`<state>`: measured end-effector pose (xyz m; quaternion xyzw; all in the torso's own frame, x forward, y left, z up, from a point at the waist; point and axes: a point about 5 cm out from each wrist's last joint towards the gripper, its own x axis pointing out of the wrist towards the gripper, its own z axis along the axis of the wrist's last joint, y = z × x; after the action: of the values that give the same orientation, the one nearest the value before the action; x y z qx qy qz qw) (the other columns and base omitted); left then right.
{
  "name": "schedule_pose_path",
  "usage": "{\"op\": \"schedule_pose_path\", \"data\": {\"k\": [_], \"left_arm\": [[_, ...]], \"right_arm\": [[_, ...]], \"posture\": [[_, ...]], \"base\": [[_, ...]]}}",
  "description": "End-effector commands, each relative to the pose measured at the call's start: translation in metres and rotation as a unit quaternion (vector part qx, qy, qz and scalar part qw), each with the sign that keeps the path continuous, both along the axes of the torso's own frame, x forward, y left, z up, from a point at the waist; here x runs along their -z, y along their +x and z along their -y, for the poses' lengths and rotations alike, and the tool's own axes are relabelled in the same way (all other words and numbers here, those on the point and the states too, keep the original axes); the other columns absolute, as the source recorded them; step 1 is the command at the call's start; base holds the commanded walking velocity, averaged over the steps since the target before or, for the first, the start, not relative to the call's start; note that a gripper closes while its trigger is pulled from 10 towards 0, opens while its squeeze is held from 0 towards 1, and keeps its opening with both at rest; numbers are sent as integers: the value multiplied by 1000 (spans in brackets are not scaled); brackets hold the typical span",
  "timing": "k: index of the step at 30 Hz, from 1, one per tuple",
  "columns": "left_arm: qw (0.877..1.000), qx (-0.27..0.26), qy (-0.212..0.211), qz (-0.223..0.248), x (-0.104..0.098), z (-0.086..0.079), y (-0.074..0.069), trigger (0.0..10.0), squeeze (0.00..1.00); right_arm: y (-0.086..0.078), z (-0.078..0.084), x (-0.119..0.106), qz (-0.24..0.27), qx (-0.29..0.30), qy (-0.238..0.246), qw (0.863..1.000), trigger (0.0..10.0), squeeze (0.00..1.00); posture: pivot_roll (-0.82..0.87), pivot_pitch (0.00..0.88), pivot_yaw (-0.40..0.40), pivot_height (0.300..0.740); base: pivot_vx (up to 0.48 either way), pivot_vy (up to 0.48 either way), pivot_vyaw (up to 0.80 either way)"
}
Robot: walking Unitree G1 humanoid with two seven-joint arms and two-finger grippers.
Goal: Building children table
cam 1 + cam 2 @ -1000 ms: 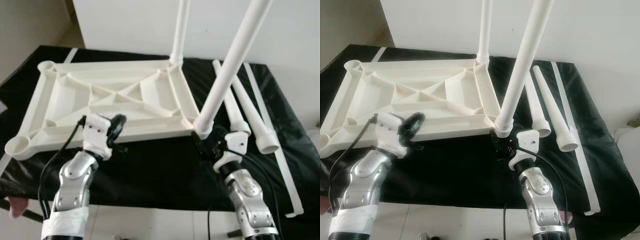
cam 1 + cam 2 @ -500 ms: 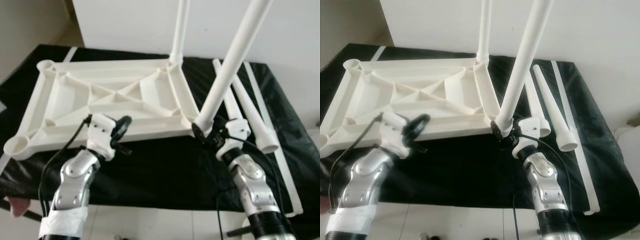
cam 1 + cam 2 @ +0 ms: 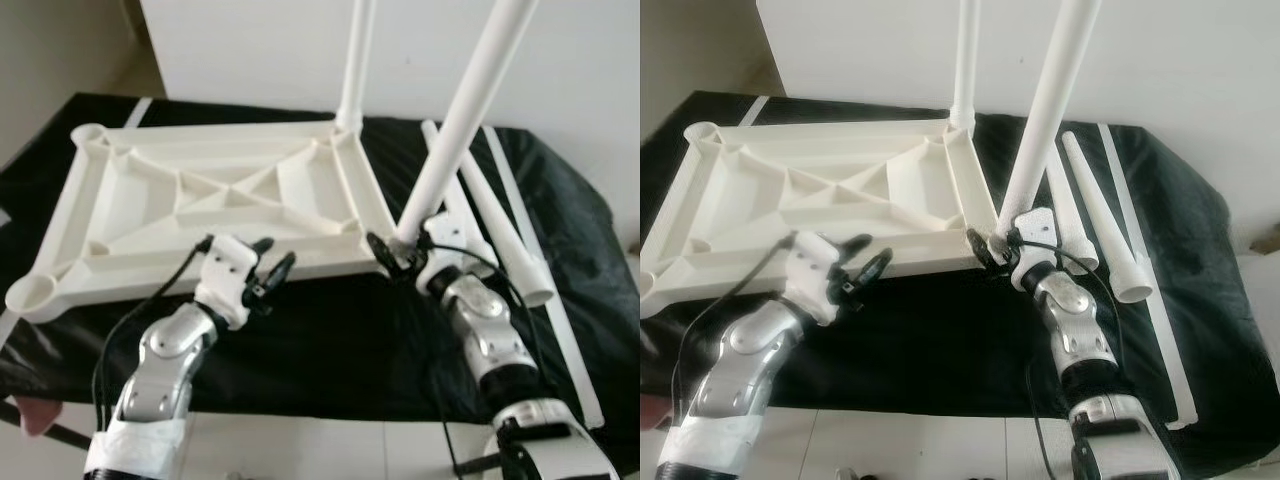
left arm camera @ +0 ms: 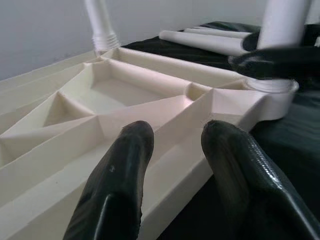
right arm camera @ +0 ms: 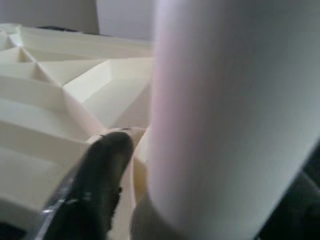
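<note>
At the near right corner socket, the right end effector (image 3: 392, 250) is open around the base of the leg (image 3: 462, 118), having advanced since 1 s ago. The left end effector (image 3: 270, 268), fingers spread, has moved up to the upturned tabletop (image 3: 215, 205) on the black counter (image 3: 330, 335); 2 spare legs (image 3: 500, 232) lie right.

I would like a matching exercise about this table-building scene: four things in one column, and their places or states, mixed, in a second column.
Things:
1. left gripper
2. right gripper
3. far leg
4. loose legs

Places or states:
A. lying flat on the black cloth, to the right of the tabletop
B. open, at the near edge of the upside-down tabletop
C. standing upright in the far right corner socket
D. at the base of the near leg, which stands in the near right corner

Pairs: 1-B, 2-D, 3-C, 4-A
</note>
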<state>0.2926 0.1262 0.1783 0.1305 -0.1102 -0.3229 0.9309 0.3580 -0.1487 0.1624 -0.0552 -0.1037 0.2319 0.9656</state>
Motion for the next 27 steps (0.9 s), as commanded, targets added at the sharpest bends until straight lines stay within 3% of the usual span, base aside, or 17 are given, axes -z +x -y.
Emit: {"op": "schedule_pose_path", "data": {"k": [1, 4, 6, 10, 13, 17, 18, 19, 20, 21, 23, 27], "left_arm": [[998, 55, 33, -14, 6, 7, -6, 10000, 0], [998, 43, 51, -13, 9, 4, -5, 10000, 0], [998, -7, 63, -12, 11, -8, 3, 10000, 0], [998, -26, 60, -15, 11, -15, 6, 10000, 0], [997, -50, 61, -15, 9, -25, 12, 10000, 0], [995, -60, 73, -13, 8, -31, 17, 10000, 0], [995, -62, 76, -13, 8, -33, 20, 10000, 0], [995, -62, 80, -11, 7, -34, 23, 10000, 0], [995, -62, 80, -11, 7, -34, 23, 10000, 0], [995, -62, 83, -10, 6, -35, 26, 10000, 0], [995, -51, 85, -10, 4, -34, 32, 10000, 0], [995, -34, 89, -10, 3, -31, 34, 10000, 0]], "right_arm": [[-2, -3, 10, -15, 1, 0, 1000, 0, 0], [-3, -2, 16, -30, 23, 14, 999, 0, 0], [-7, -4, 27, -50, 73, 31, 996, 0, 0], [-9, -5, 31, -55, 105, 43, 992, 0, 0], [-11, -7, 34, -49, 183, 39, 981, 0, 0], [-12, -13, 33, -50, 207, 57, 975, 0, 0], [-12, -15, 33, -55, 213, 73, 973, 7255, 0], [-13, -17, 32, -47, 225, 75, 970, 10000, 0], [-13, -17, 32, -47, 225, 75, 970, 10000, 0], [-14, -18, 31, -42, 245, 90, 964, 10000, 1000], [-15, -19, 32, -39, 271, 104, 956, 10000, 1000], [-19, -22, 29, -29, 270, 124, 954, 10000, 1000]], "posture": [[-17, 135, -39, 740], [-11, 142, -43, 740], [-9, 149, -43, 740], [-7, 150, -42, 740], [-10, 152, -37, 740], [-15, 154, -35, 740], [-18, 154, -32, 740], [-18, 155, -30, 740], [-18, 155, -30, 740], [-21, 154, -24, 740], [-20, 152, -18, 740], [-22, 152, -8, 740]], "base": [[0, 0, 0], [0, 0, 0], [0, 0, 0], [0, 0, 0], [0, 0, 0], [0, 0, 0], [0, 0, 0], [0, 0, 0], [0, 0, 0], [0, 0, 0], [0, 0, 0], [0, 0, 0]]}}
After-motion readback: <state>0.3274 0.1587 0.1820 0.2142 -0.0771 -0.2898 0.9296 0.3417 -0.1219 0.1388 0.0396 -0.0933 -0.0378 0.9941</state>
